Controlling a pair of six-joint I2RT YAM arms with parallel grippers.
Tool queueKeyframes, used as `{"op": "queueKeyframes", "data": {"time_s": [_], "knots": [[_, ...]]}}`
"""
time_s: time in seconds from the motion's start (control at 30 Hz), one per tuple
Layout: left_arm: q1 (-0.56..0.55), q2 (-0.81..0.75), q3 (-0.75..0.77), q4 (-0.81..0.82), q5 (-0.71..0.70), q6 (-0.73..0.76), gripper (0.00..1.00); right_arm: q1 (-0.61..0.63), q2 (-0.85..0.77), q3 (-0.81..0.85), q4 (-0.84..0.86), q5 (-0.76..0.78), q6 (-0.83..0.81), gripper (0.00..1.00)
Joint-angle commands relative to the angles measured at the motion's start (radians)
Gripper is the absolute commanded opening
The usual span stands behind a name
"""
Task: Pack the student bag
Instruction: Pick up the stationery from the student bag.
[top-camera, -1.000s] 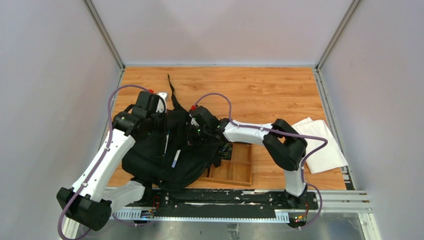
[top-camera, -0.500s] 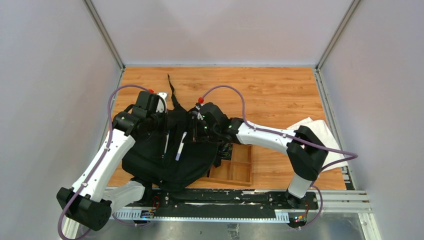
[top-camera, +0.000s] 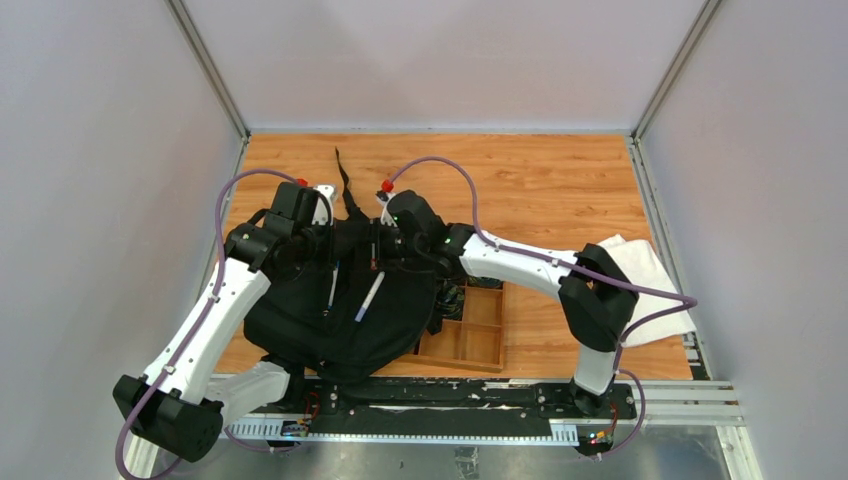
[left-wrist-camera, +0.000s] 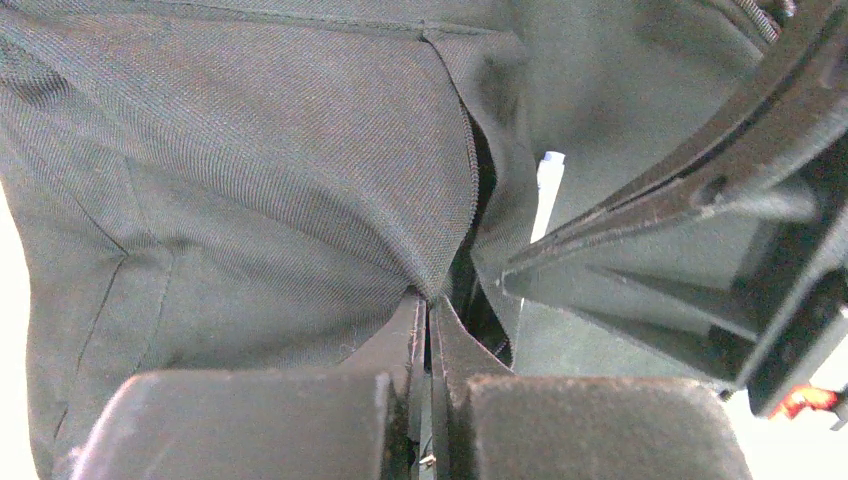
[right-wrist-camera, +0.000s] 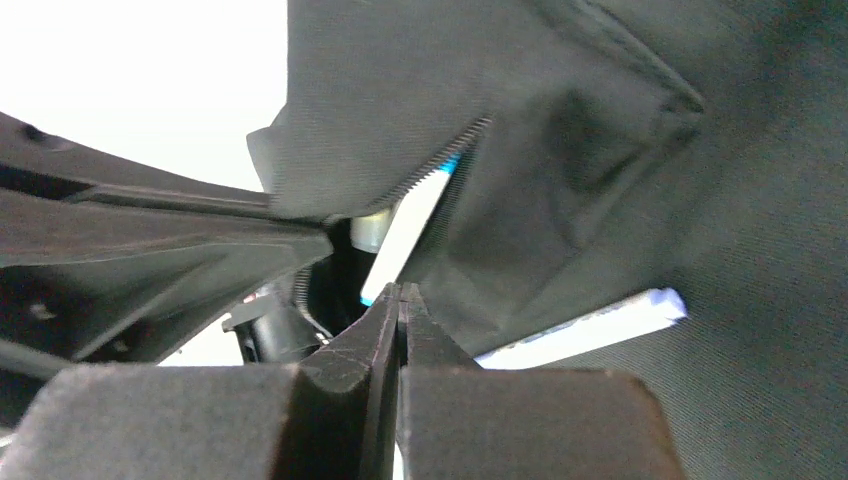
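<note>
Both closed: left end effector (left-wrist-camera: 428, 308) pinching opening edge of large floppy black fabric backpack (top-camera: 300, 320); right end effector (right-wrist-camera: 400, 296) tips together, hold unclear. Backpack at 8 o'clock on wooden tabletop (top-camera: 540, 180).

The floppy black fabric backpack (top-camera: 330, 320) shows a fine diagonal weave, and a slim white pen (top-camera: 368, 297) on it has blue ends. Beneath the backpack is an orange-brown wood-grain desk (top-camera: 540, 180). To its right are a pale wooden compartment tray (top-camera: 480, 340) and a white folded cloth (top-camera: 650, 290).
</note>
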Motion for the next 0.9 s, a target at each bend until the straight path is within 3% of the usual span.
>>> {"op": "queueKeyframes", "data": {"time_s": [0.0, 0.1, 0.2, 0.4, 0.57, 0.87], "knots": [[-0.004, -0.025, 0.015, 0.054, 0.077, -0.001, 0.0, -0.019, -0.012, -0.041, -0.025, 0.028, 0.008, 0.05], [-0.004, -0.021, 0.012, 0.054, 0.073, -0.001, 0.0, -0.019, -0.061, -0.117, -0.1, 0.101, 0.037, 0.32], [-0.004, -0.021, 0.012, 0.054, 0.068, -0.002, 0.0, -0.012, -0.079, -0.181, -0.081, 0.114, 0.096, 0.41], [-0.004, -0.027, 0.01, 0.054, 0.071, -0.007, 0.0, 0.01, -0.038, -0.16, -0.158, 0.156, 0.146, 0.43], [-0.004, -0.021, 0.0, 0.055, 0.077, -0.009, 0.0, 0.038, 0.049, -0.031, -0.298, 0.231, 0.142, 0.44], [-0.004, -0.031, -0.004, 0.055, 0.078, -0.007, 0.0, 0.079, 0.214, 0.223, -0.583, 0.382, 0.139, 0.38]]}}
